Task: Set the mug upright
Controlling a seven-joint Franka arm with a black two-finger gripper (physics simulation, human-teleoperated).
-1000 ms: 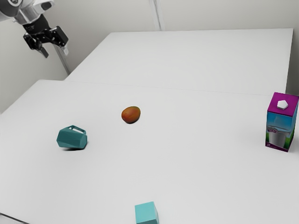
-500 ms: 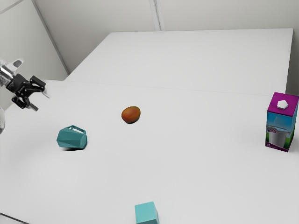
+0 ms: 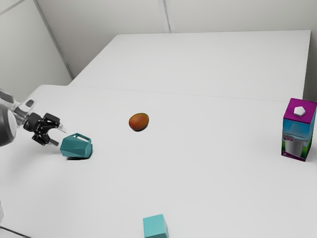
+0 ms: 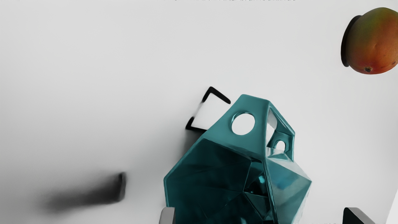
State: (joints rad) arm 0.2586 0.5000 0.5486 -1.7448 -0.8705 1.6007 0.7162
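While the gripper [image 3: 60, 137] hovers with fingers spread beside a teal mug [image 3: 76, 147], the vessel lies on its side, handle up, atop a broad white counter [image 3: 208, 173] crossed by a faint seam [image 3: 198, 95]. A mango [image 3: 138, 121], a magenta-topped carton [image 3: 297, 131] and a turquoise block [image 3: 155, 227] sit well apart on the same surface. Pale gray walls [image 3: 237, 16] enclose the room, a narrow vertical strip [image 3: 167, 17] marking the one behind.
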